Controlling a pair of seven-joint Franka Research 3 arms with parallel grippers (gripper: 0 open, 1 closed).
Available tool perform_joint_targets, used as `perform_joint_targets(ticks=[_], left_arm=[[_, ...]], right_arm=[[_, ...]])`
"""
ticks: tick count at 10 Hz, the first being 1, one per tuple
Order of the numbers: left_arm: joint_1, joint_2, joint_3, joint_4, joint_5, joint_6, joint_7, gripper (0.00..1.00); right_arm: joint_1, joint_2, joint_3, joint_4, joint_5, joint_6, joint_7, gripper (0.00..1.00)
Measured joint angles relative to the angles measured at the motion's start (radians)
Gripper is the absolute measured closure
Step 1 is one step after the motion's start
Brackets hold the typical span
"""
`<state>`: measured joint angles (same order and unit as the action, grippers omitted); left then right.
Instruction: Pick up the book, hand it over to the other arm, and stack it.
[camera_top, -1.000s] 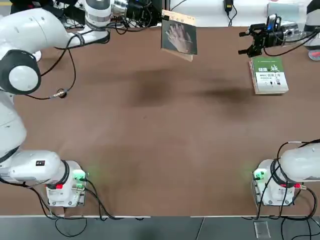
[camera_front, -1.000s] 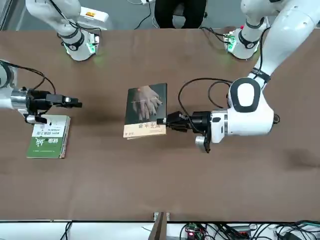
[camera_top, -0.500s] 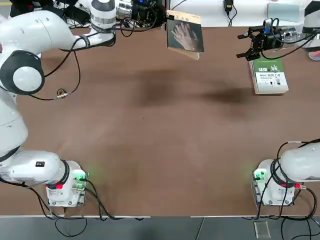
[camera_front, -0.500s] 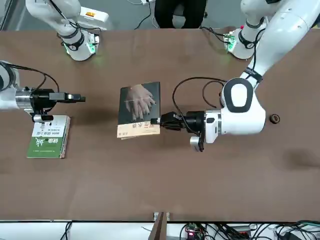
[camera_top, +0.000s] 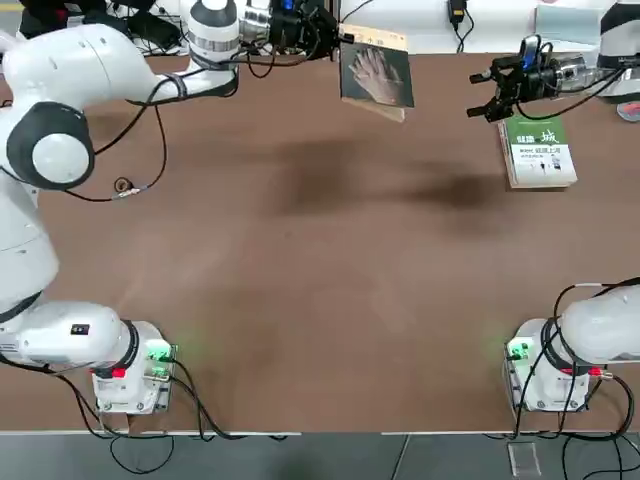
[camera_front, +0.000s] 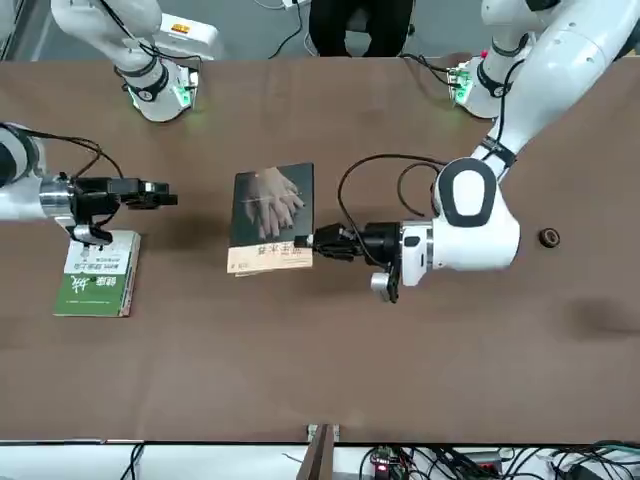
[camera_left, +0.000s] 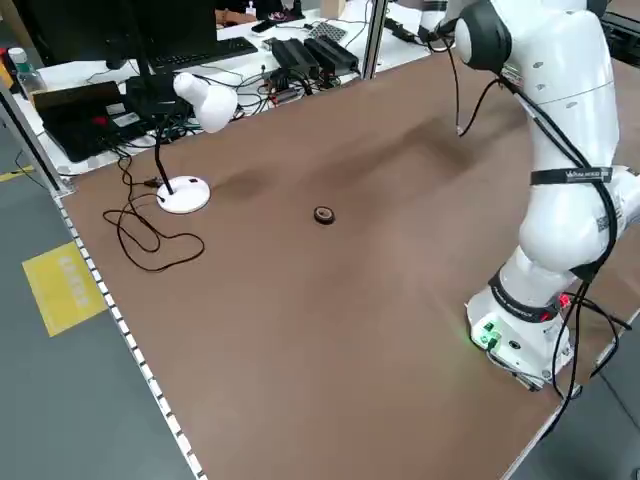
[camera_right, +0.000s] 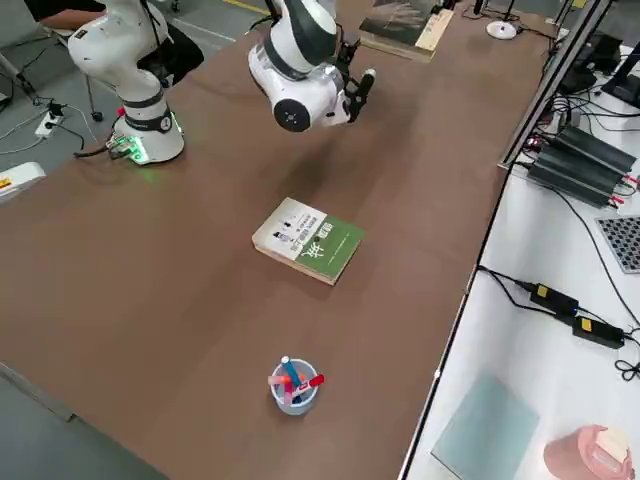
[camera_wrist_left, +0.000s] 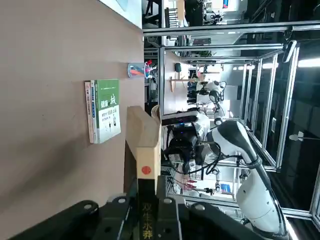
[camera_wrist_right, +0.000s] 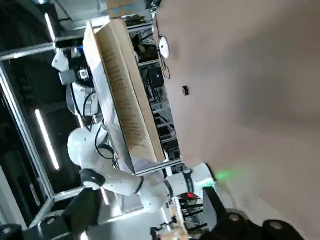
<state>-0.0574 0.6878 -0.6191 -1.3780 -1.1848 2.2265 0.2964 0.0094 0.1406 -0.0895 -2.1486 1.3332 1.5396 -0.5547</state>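
Observation:
The book (camera_top: 377, 75), a thin paperback with a pale hand on a grey-brown cover, hangs above the table's far edge, flat side up. My left gripper (camera_top: 335, 42) is shut on its edge; the front view shows the same grip on the book (camera_front: 272, 216) by the left gripper (camera_front: 308, 241). My right gripper (camera_top: 476, 95) is open and points at the book from the right, a gap away, above the far corner of a green-and-white book (camera_top: 538, 150). In the right wrist view the book (camera_wrist_right: 122, 100) fills the space ahead.
The green-and-white book (camera_right: 308, 240) lies flat at the table's far right. A cup of pens (camera_right: 293, 385) stands beyond it near the table's right edge. A small dark ring (camera_top: 122, 187) lies at the far left, and a white desk lamp (camera_left: 192, 100) stands by the left edge.
My left gripper has carried the book to the right, toward the right gripper. The right gripper has moved a little left, toward the book, still open.

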Motion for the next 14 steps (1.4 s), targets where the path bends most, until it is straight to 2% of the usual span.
perform_joint_targets(ticks=[6,11,14], left_arm=[[-0.005,0.003,0.000,0.002,0.000,0.001,0.003,0.99],[-0.005,0.004,0.001,0.002,0.000,0.001,0.003,0.99],[-0.006,0.004,0.001,0.002,0.000,0.001,0.003,0.99]], right_arm=[[0.010,0.019,0.000,0.002,0.005,0.002,-0.062,0.04],[0.059,0.027,0.006,-0.004,0.120,0.008,-0.065,0.04],[0.098,0.029,0.009,-0.005,0.139,0.042,-0.096,0.04]])
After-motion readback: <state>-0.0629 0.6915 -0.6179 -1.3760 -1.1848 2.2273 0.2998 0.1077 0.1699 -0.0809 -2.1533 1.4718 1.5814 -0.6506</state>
